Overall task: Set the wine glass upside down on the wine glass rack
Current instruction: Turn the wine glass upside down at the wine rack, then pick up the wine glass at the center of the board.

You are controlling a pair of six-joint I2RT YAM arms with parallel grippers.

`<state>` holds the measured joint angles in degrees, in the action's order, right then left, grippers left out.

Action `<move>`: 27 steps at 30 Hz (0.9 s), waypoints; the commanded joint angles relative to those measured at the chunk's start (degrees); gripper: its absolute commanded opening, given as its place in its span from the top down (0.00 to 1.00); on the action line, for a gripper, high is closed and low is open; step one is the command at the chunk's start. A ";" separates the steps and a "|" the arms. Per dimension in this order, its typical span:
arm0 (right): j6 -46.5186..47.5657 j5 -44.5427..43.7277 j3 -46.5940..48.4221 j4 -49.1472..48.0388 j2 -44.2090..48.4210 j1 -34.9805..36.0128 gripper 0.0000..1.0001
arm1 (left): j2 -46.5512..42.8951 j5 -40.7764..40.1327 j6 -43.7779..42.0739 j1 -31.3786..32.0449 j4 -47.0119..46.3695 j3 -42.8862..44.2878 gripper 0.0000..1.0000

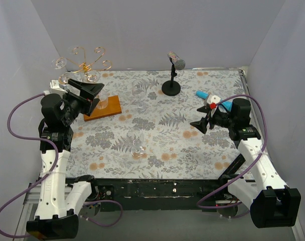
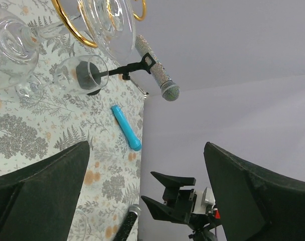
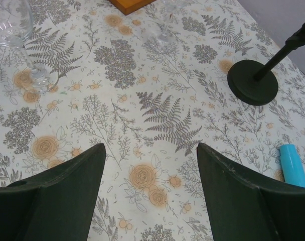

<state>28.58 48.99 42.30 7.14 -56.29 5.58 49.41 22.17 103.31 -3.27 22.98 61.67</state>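
Mid-table, the wine glass (image 1: 136, 140) stands upright on its foot, untouched, well apart from the wine glass rack (image 1: 86, 63) at the back left, where other glasses (image 1: 59, 63) hang bowl-down. The left gripper (image 1: 92, 98) hovers by the rack's wooden base (image 1: 106, 107), jaws wide and empty. The right gripper (image 1: 199, 124) is likewise spread and empty, pointed across the table; I'd say it's the one sitting idle.

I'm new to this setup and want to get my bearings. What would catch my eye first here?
First, the gold wire wine glass rack at the far left on its orange-brown base, with glasses on its curled arms and the open left gripper close beside it. Next, a clear wine glass standing upright alone mid-table, and a sparkly microphone on a black stand at the far edge.
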 commanded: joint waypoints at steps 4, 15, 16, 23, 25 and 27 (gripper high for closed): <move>0.86 0.49 1.82 0.07 0.48 -0.31 0.19 | -4.14 0.68 -8.90 0.98 4.35 4.07 0.02; 2.01 4.70 1.20 0.42 -0.13 -2.94 0.19 | -10.73 2.42 -15.94 2.39 2.51 0.47 0.02; 2.09 5.23 1.03 0.42 -0.31 -3.38 0.19 | -11.26 2.70 -16.64 4.30 2.33 -0.40 0.02; 2.80 8.14 0.32 0.51 -0.92 -4.97 0.19 | -15.39 2.00 -23.93 6.43 3.82 -2.34 0.02; 3.67 7.87 0.32 1.82 -1.01 -4.97 0.19 | -16.01 1.65 -25.95 7.31 4.52 -2.26 0.02; 5.51 7.79 0.93 4.36 -1.19 -5.06 0.19 | -16.71 1.12 -27.71 8.10 5.40 -2.17 0.02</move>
<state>31.05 54.92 42.30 7.94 -57.19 0.75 34.28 23.55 81.52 3.40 27.07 59.40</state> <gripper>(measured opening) 0.810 0.981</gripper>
